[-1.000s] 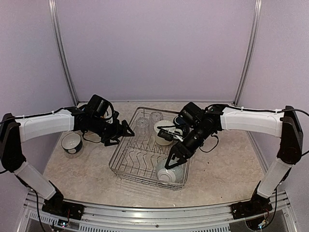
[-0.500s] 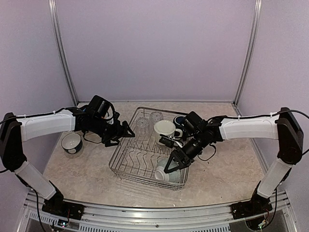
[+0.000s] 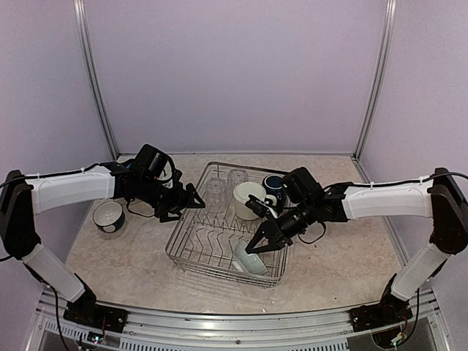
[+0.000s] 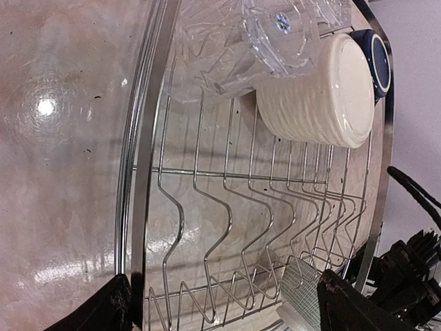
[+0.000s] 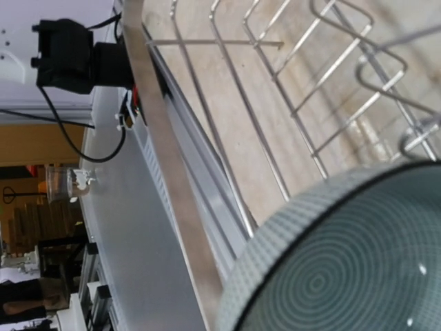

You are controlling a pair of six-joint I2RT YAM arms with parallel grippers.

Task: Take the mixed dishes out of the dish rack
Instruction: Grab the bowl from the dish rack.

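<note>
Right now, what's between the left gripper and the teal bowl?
Only bare plate tines of the dish rack, from left gripper to teal bowl, as the top view shows.

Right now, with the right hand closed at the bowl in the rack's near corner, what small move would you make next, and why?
I would probably lift the right hand straight up a little. It seems to pinch the rim of the teal-and-white bowl, which sits tilted inside the dish rack, so it must clear the wire wall first.
</note>
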